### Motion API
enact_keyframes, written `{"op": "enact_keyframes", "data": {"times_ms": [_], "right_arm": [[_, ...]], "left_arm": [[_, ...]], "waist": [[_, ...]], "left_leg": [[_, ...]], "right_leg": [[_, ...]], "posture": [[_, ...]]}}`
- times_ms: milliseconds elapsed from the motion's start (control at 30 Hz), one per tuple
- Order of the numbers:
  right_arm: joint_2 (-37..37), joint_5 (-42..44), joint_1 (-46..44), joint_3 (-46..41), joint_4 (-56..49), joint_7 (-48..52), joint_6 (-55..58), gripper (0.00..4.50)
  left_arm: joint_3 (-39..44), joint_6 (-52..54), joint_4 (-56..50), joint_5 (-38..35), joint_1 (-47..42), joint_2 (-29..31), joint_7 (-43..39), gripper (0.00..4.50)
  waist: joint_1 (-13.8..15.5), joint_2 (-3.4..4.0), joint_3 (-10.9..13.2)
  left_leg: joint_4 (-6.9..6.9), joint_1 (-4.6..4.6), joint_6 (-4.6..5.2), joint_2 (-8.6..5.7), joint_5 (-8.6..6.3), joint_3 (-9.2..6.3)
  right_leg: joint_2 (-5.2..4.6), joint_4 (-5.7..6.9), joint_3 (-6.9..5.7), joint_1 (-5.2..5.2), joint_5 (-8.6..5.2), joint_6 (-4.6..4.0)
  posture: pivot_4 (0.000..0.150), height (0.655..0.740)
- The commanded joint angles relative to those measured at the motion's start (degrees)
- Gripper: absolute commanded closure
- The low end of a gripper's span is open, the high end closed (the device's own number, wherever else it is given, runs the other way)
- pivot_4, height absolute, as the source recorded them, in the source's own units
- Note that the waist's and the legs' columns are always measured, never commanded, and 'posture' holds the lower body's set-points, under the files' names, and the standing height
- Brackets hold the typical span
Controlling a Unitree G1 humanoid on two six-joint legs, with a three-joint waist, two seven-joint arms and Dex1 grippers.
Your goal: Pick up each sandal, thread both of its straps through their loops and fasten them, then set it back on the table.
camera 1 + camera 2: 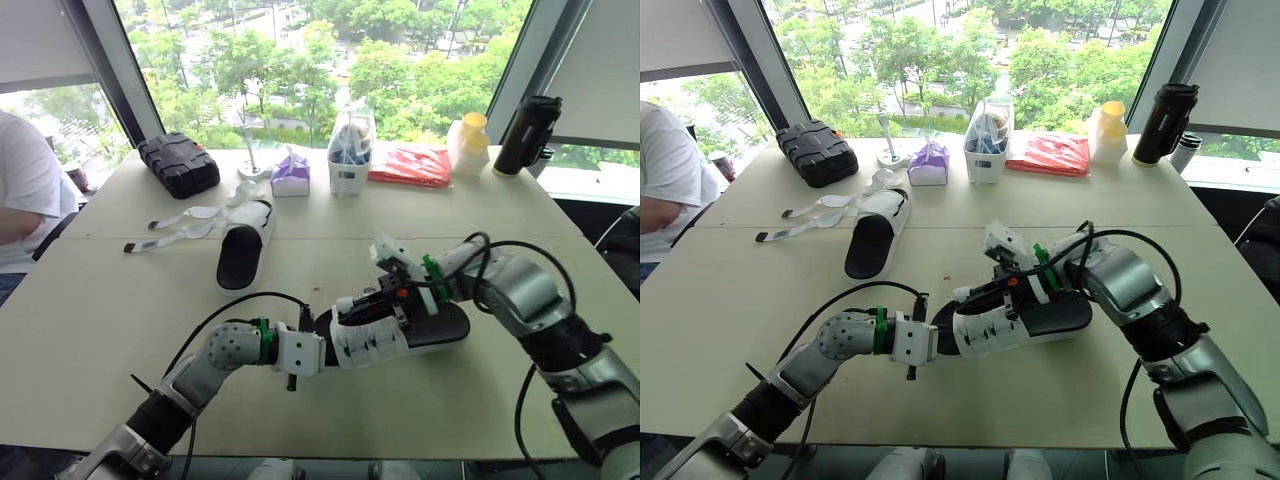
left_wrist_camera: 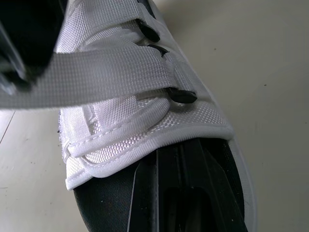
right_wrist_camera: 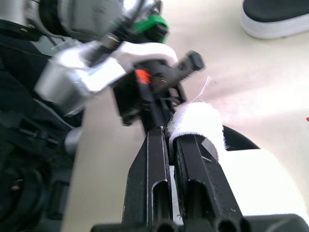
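Sandal (image 1: pixel 440 328) lies left-to-right on the tabletop (image 1: pixel 100 330), strapped end left touching the left hand (image 1: pixel 322 350), grip unclear; right hand (image 3: pixel 171 140) pinches its white strap (image 3: pixel 198 121).

Bare table (image 1: pixel 320 235) right of far sandal (image 1: pixel 243 255)

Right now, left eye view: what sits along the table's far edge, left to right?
black hard case → purple pouch → white tub of items → red packet → yellow-capped bottle → black flask
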Motion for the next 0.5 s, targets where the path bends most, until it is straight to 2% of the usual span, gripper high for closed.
{"op": "enact_keyframes", "data": {"times_ms": [33,133,167,233,333,367,400,500], "right_arm": [[1.3,-4.7,-2.5,-0.3,4.4,0.0,-5.8,4.42],[2.1,-7.2,-2.5,0.4,7.7,0.5,-8.4,4.42],[2.4,-7.8,-2.6,0.4,8.6,0.6,-9.0,4.14],[3.5,-9.8,-3.0,0.6,11.6,-0.6,-11.2,3.48],[6.0,-12.3,-4.3,-0.1,15.9,-3.3,-13.9,2.02],[6.9,-12.9,-4.9,-0.4,17.2,-3.9,-14.3,1.33],[7.6,-13.7,-5.5,-0.6,18.3,-4.3,-14.9,0.93],[8.9,-15.2,-6.6,-1.1,20.9,-4.3,-16.5,0.93]], "left_arm": [[-4.2,5.9,8.7,7.8,4.5,2.9,-1.3,4.5],[-4.0,6.4,8.3,7.6,4.7,3.0,-1.0,4.5],[-4.0,6.4,8.3,7.5,4.7,3.1,-0.9,4.5],[-3.9,6.6,8.3,7.4,4.5,3.0,-0.8,4.5],[-3.9,6.8,8.3,7.3,4.3,2.8,-0.7,4.5],[-3.8,6.8,8.4,7.2,4.3,2.8,-0.7,4.5],[-3.7,6.8,8.4,7.1,4.3,2.9,-0.7,4.5],[-3.6,6.7,8.6,7.0,4.2,2.9,-0.7,4.5]], "waist": [[-0.2,0.0,0.0],[-0.7,0.02,0.0],[-0.8,0.04,0.0],[-0.8,0.04,-0.1],[-0.8,0.09,-0.1],[-0.8,0.1,-0.1],[-0.7,0.1,-0.1],[-0.7,0.1,-0.1]], "left_leg": [[0.0,0.05,0.0,0.0,0.0,0.0],[0.0,0.14,0.0,0.0,0.0,-0.02],[0.0,0.22,0.0,0.0,0.0,-0.02],[0.0,0.28,0.0,0.0,0.0,-0.01],[-0.02,0.35,0.0,0.01,0.0,-0.02],[-0.04,0.37,0.0,0.01,0.0,-0.02],[-0.04,0.37,0.0,0.01,0.01,-0.02],[-0.04,0.36,-0.01,0.0,0.01,-0.03]], "right_leg": [[0.01,0.0,0.0,0.0,0.0,0.0],[0.01,0.01,0.0,0.04,-0.01,0.01],[0.02,0.02,0.0,0.07,-0.01,0.01],[0.02,0.05,0.01,0.14,-0.02,0.0],[0.03,0.06,0.01,0.13,-0.07,-0.08],[0.03,0.06,0.01,0.12,-0.01,0.0],[0.03,0.06,0.02,0.11,0.0,0.01],[0.03,0.06,0.02,0.1,0.13,-0.18]], "posture": [[0.15,0.74],[0.15,0.74],[0.15,0.74],[0.15,0.74],[0.15,0.74],[0.15,0.74],[0.15,0.74],[0.15,0.74]]}}
